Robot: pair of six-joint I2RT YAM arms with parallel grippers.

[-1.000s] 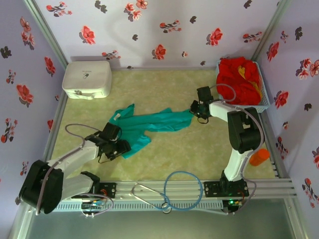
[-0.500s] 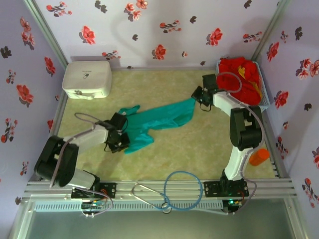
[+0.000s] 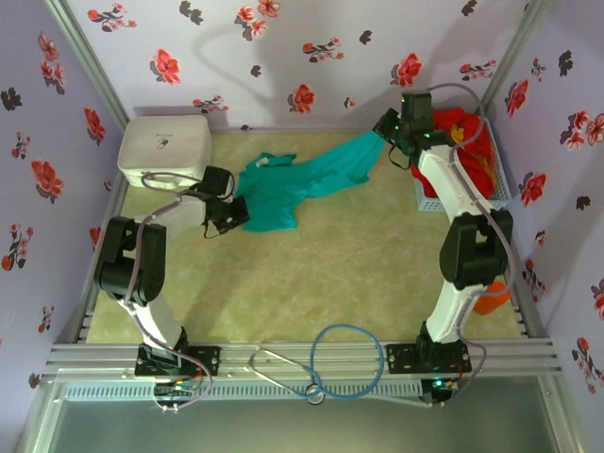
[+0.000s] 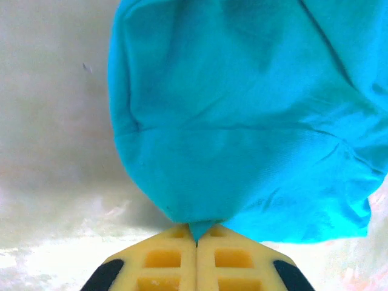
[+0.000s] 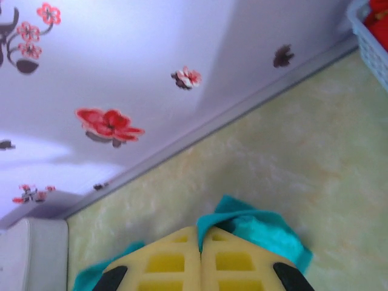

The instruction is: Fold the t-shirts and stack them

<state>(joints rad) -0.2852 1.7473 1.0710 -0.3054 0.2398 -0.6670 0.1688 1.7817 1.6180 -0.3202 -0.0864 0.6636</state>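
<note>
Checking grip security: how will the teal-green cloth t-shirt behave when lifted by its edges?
Probably floppy: the teal-green cloth t-shirt drapes in creased folds between the left fingers and right fingers, both shut on its edges. Likely light, since small pinches carry it. It might slip, as little cloth sits in each pinch.

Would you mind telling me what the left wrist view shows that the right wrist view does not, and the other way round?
Left wrist view adds: a broad spread of the teal-green cloth t-shirt, creased and seamed, running up from the shut left gripper. Right wrist view adds: the purple flowered wall, a corner of the pale blue plastic basket holding red cloth, a corner of the white rounded plastic box, and the shut right gripper. Both: a yellow-fingered gripper pinching that t-shirt, with the cream marbled table behind.
</note>
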